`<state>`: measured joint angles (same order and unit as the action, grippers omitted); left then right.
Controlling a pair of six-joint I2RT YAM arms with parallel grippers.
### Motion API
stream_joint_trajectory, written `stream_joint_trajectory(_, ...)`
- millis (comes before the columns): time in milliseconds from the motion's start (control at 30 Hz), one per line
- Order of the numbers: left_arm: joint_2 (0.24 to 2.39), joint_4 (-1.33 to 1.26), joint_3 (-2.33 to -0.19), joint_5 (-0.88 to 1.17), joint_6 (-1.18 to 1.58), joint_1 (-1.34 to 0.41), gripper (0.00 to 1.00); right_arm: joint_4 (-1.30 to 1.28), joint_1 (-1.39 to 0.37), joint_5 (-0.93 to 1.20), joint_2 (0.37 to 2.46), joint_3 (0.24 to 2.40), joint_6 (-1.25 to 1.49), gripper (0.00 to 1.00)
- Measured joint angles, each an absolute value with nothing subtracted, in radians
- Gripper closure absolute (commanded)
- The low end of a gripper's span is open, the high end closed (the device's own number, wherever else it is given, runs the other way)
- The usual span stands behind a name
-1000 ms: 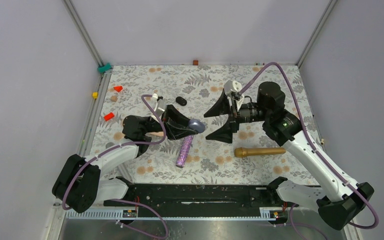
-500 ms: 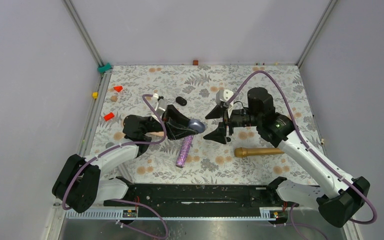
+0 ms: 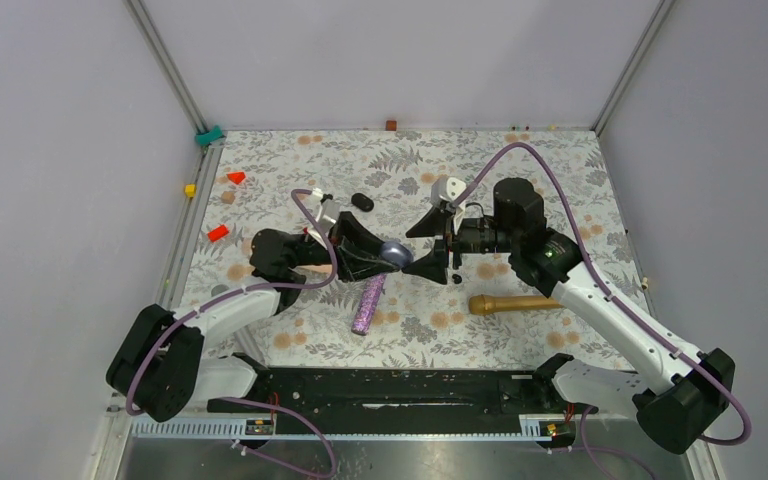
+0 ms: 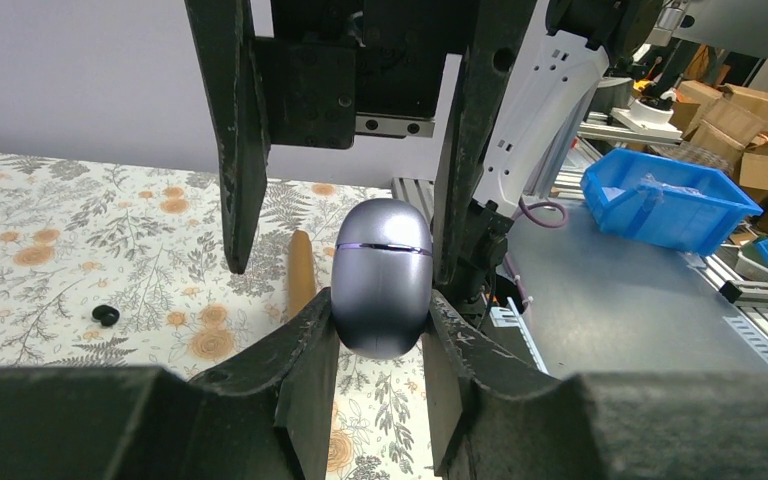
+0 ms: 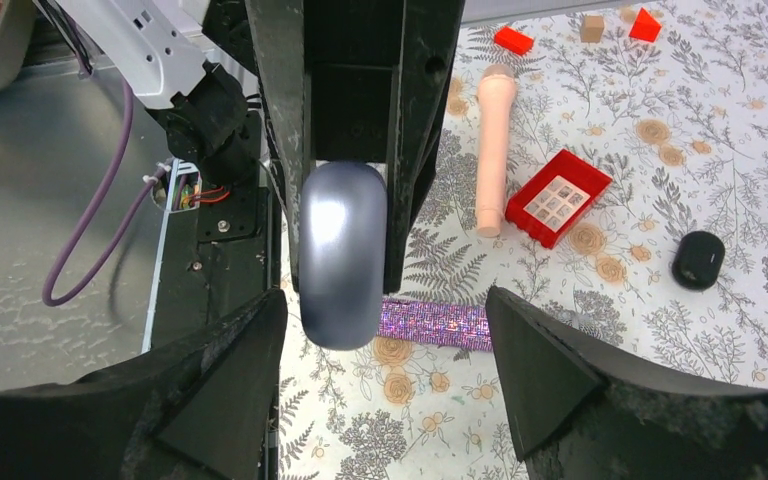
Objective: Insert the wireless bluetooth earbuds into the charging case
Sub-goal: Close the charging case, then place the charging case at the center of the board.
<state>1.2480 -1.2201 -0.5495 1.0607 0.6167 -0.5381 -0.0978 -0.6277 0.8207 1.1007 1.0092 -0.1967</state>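
- Squarely between the two arms, the charging case (image 4: 381,270), a silver-grey egg-shaped shell, is held above the table (image 3: 290,160) by the left gripper (image 4: 380,320), whose fingers are clamped on the case's rear half.
- The case's long axis is laid in line with the left fingers. The free end, marked by a thin seam that is seen shut, is thereby pointed straight at the right gripper (image 3: 430,250).
- The right gripper is shown spread wide, with one jaw to either side of that free end. In its own wrist view, clear gaps are seen on both sides of the shell. From the left wrist view one jaw looks just beside it, and contact cannot be confirmed.
- The earbuds (image 4: 106,315) are seen from the left wrist and from overhead, as a tiny black speck, seemingly a pair, lying on the flowered cloth. They are well apart from the case and from both grippers. They can be picked out from overhead, and the nearer arm is the right one.
- A larger black oval capsule (image 3: 362,201) lies on the table beyond the left gripper, and a gold microphone (image 3: 518,302) lies nearer the right arm. Neither is touched.
- The lid is judged to need opening before any earbud can be seated. For that the right jaws are well placed, since a squeeze across the seam end, then a pull along the long axis, is called for.
- A slip of the smooth shell is judged the main risk if the pull is made off that axis.
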Motion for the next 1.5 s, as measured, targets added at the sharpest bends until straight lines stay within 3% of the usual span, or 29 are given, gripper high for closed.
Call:
stream_joint_trajectory(233, 1.265, -1.206, -0.55, 1.062, 0.607, -0.551, 1.0, -0.067, -0.628, 0.827, 1.101, 1.006, -0.177, 0.34)
stream_joint_trajectory(400, 1.266, -1.206, -0.55, 1.062, 0.603, -0.552, 0.98, -0.068, -0.63, 0.841, 1.11, 1.004, -0.175, 0.38)
stream_joint_trajectory(533, 1.266, -1.205, -0.55, 1.061, 0.6, -0.552, 0.93, -0.069, -0.638, 0.857, 1.122, 1.004, -0.175, 0.57)
stream_joint_trajectory(667, 1.266, -1.193, -0.55, 1.052, 0.598, -0.546, 0.76, -0.07, -0.641, 0.864, 1.123, 1.005, -0.169, 0.65)
stream_joint_trajectory(867, 1.266, -1.191, -0.55, 1.053, 0.593, -0.546, 0.42, -0.077, -0.641, 0.852, 1.119, 1.005, -0.164, 0.68)
stream_joint_trajectory(1000, 1.265, -1.189, -0.551, 1.058, 0.588, -0.551, 0.03, -0.085, -0.639, 0.831, 1.108, 1.005, -0.168, 0.68)
stream_joint_trajectory(1300, 1.232, -1.131, -0.555, 1.033, 0.548, -0.457, 0.01, -0.152, -0.603, 0.739, 1.068, 1.023, -0.212, 0.64)
stream_joint_trajectory(1500, 1.178, -1.011, -0.564, 0.976, 0.441, -0.352, 0.01, -0.245, -0.45, 0.673, 1.087, 1.056, -0.276, 0.64)
